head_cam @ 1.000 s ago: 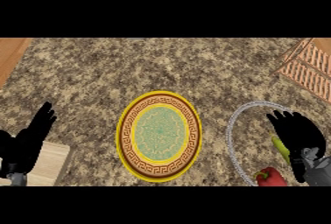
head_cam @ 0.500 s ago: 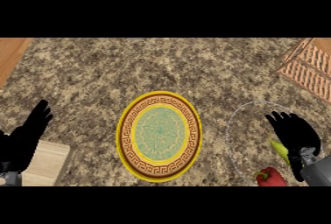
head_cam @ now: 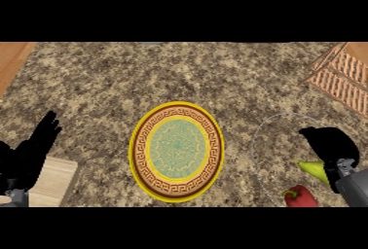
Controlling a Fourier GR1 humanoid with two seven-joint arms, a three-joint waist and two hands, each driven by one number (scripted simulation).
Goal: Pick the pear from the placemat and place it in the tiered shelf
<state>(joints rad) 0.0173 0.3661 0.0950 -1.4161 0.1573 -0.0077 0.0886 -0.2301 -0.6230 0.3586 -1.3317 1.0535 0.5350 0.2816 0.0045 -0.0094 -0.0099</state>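
At the tabletop's right edge, right hand (head_cam: 329,145) fingers curl over the pear (head_cam: 313,168), which sits on the round placemat (head_cam: 277,146) beside a red pepper (head_cam: 299,196). Left hand (head_cam: 32,158) rests open, fingers straight, lower left. Tiered shelf (head_cam: 343,73) is upper right.

Single head view, set above the counter (head_cam: 108,82) and aimed steeply down at close range: plate (head_cam: 176,151) mid-frame, shelf (head_cam: 345,73) cropped at upper right, left hand (head_cam: 32,158) and right hand (head_cam: 327,143) at the lower corners.
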